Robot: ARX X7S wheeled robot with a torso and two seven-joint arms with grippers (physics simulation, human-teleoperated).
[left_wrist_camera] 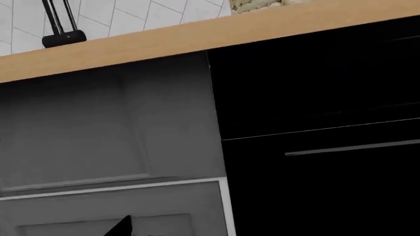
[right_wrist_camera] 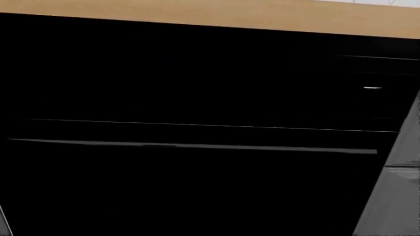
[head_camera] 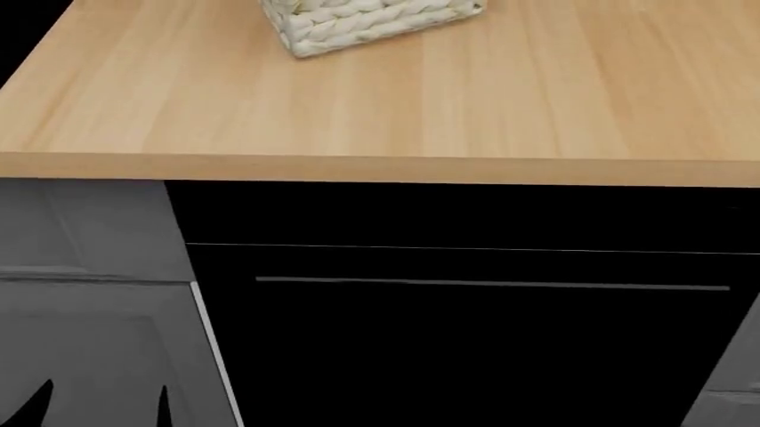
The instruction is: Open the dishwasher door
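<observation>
Left wrist view: dishwasher door (left_wrist_camera: 328, 191), glossy black, fills the side toward 4 o'clock. One silver bar handle (left_wrist_camera: 351, 149) runs near the door's top edge, only part of it in frame. One grey cabinet door (left_wrist_camera: 98, 128) sits beside the black panel. One wooden desk (left_wrist_camera: 196, 34) runs above both. One black faucet base (left_wrist_camera: 64, 38) stands on the desk against white tile. A dark sliver at 7 o'clock may be a pincer tip; cannot tell whether the left pincer is apart or together.

Head view: door (head_camera: 475, 356) dead centre under the desk (head_camera: 356, 116). Handle (head_camera: 493, 285) lies horizontal, long axis 9 to 3 o'clock, count one. One woven basket (head_camera: 368, 18) at 12 o'clock on the desk. Two dark pointed shapes at 7 o'clock (head_camera: 36, 405), probably the left pincer's tips; state not readable. Right pincer not seen.

Right wrist view: door (right_wrist_camera: 196, 196) fills nearly the whole frame. Handle (right_wrist_camera: 196, 145) spans almost full width, ahead of the camera. No pincer visible here.

Judgement: door closed, handle untouched. The right arm appears squarer to the bar and is likely the better candidate for the reach.
</observation>
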